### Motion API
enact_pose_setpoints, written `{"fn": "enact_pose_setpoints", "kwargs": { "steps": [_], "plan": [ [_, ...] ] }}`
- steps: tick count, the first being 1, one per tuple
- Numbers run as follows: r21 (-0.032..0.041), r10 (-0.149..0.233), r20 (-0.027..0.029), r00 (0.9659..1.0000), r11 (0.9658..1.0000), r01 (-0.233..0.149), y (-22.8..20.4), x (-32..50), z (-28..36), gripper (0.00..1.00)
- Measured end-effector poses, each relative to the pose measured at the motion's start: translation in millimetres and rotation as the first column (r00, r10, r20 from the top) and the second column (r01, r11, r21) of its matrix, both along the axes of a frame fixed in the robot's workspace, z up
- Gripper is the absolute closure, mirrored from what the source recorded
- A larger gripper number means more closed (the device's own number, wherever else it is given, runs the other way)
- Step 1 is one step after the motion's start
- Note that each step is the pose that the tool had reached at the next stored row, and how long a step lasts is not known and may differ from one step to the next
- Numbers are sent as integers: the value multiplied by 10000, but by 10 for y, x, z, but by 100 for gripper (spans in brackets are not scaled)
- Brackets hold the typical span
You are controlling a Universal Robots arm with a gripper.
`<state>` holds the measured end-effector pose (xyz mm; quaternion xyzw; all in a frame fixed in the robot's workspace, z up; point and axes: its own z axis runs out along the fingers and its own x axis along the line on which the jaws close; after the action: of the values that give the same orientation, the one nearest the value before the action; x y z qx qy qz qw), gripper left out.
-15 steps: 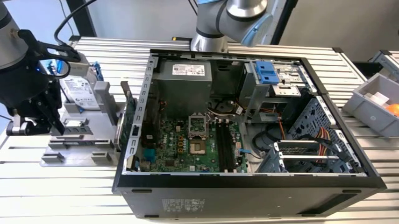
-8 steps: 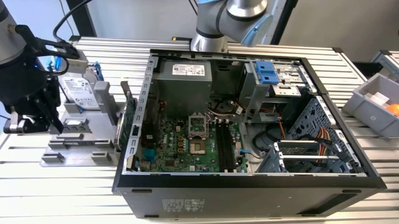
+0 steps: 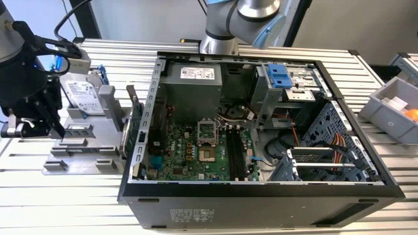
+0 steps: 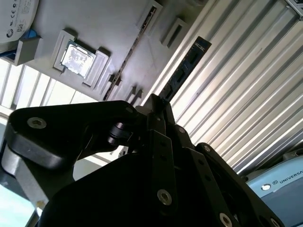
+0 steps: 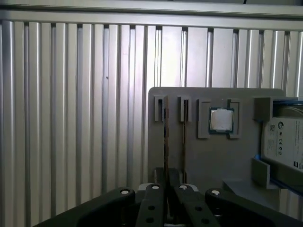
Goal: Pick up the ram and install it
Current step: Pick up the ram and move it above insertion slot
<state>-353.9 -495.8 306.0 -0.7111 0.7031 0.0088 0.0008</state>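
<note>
The ram (image 4: 187, 64) is a long thin dark stick, seen edge-on in the first wrist view as ram (image 5: 165, 137). My gripper (image 4: 158, 106) is shut on one end of it, and the rest sticks out past the fingertips over the grey holder tray (image 5: 189, 156) and the slatted table. In the exterior view my gripper (image 3: 49, 122) hangs at the far left, beside the holder tray (image 3: 78, 156). The open computer case (image 3: 261, 191) lies in the middle, with the motherboard (image 3: 189, 152) and its long black memory slots (image 3: 238, 152) facing up.
The tray also carries a square silver processor (image 5: 221, 120) and a hard drive (image 3: 85, 95). A green card (image 3: 134, 122) stands on edge between the tray and the case. A grey bin (image 3: 392, 117) sits at the exterior view's right. The arm's base (image 3: 225, 29) rises behind the case.
</note>
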Motion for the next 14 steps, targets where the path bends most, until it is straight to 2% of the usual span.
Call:
{"fn": "enact_pose_setpoints", "kwargs": {
  "steps": [14],
  "plan": [
    [0,-69,-1,10000,10000,69,0,0,93,100]
  ]
}}
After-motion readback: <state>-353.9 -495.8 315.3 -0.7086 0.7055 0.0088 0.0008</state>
